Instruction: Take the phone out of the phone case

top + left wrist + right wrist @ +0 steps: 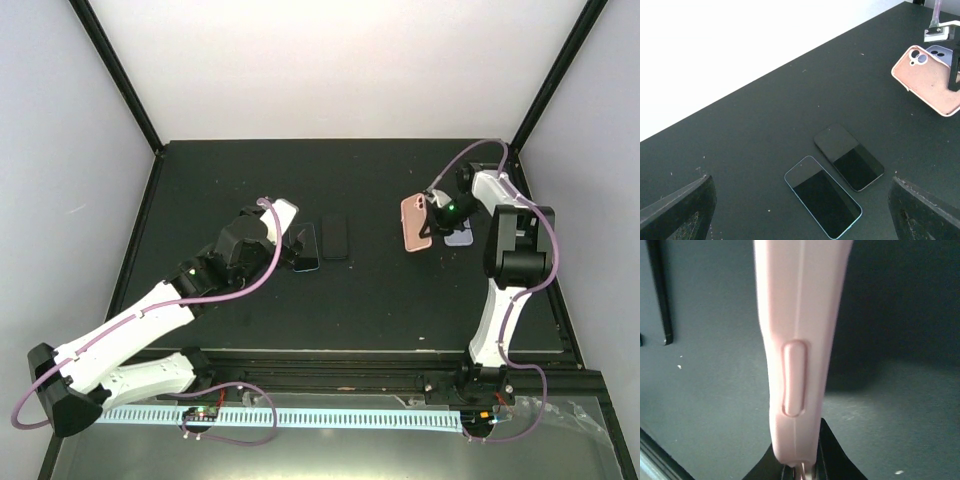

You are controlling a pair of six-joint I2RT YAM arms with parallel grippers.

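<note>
Gripping one end of the pale pink silicone phone case (795,340), the right tool (435,215) was clamped shut at the right of the black surface (380,300). The left tool (296,248) gaped wide and empty near a blue-edged phone (822,202), which lay flat beside a dark phone (849,156).

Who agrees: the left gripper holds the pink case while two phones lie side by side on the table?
Wrong arm: the right gripper holds the pink case, as the top external view shows; the left gripper is open. The two phones do lie side by side.
</note>
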